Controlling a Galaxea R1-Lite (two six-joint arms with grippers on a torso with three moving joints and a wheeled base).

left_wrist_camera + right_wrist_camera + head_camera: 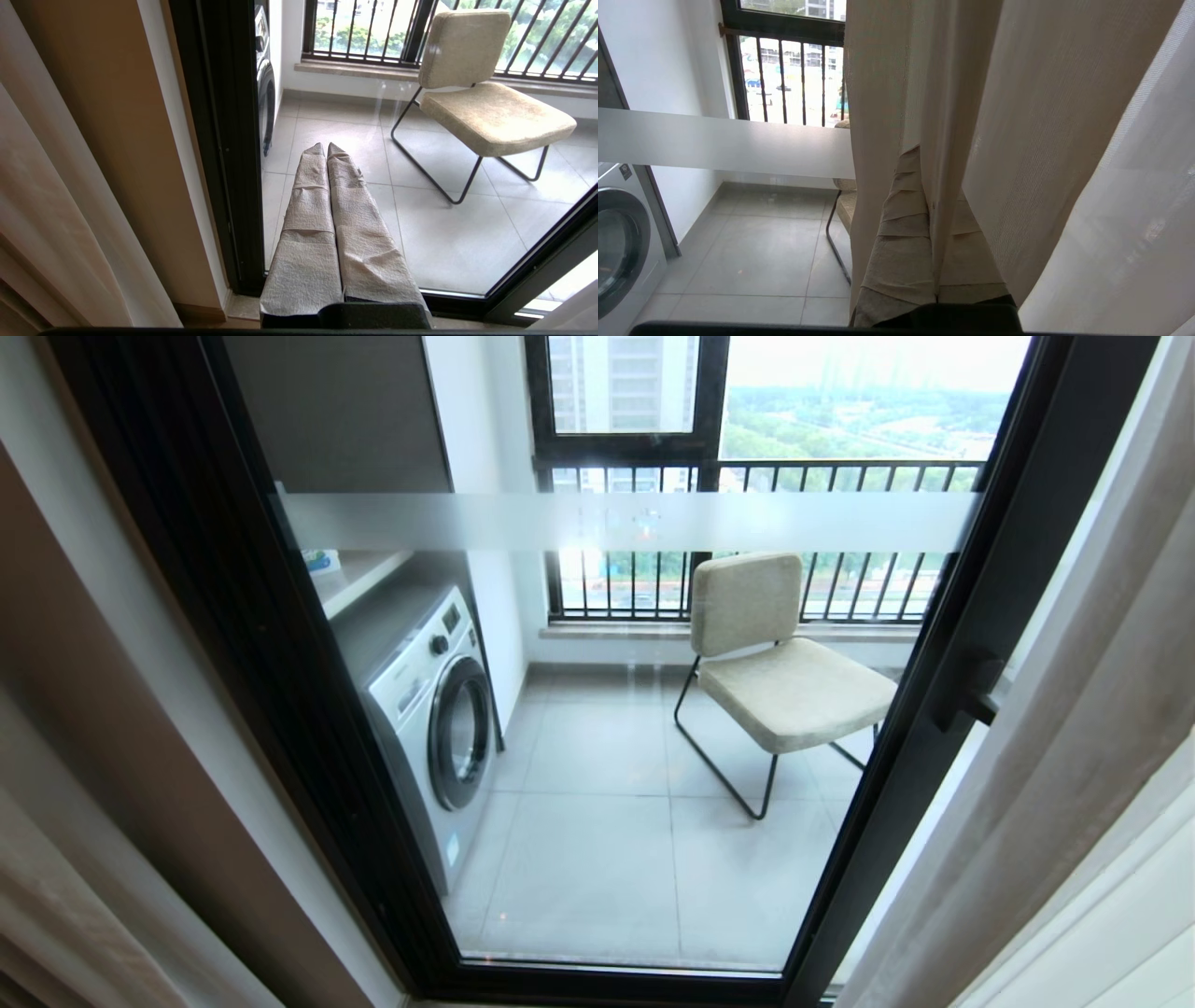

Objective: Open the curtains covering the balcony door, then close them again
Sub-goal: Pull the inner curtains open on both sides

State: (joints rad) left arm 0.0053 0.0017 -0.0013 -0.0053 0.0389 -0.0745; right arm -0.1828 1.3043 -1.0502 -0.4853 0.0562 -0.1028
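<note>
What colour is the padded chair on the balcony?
The padded chair is beige with a thin black metal frame; the left wrist view shows it best.

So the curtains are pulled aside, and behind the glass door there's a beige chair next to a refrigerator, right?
Not quite. The appliance is a front-loading washing machine, not a refrigerator; the head view shows its round door. The rest holds: the curtains are drawn aside, and the beige chair stands behind the balcony door.
</note>
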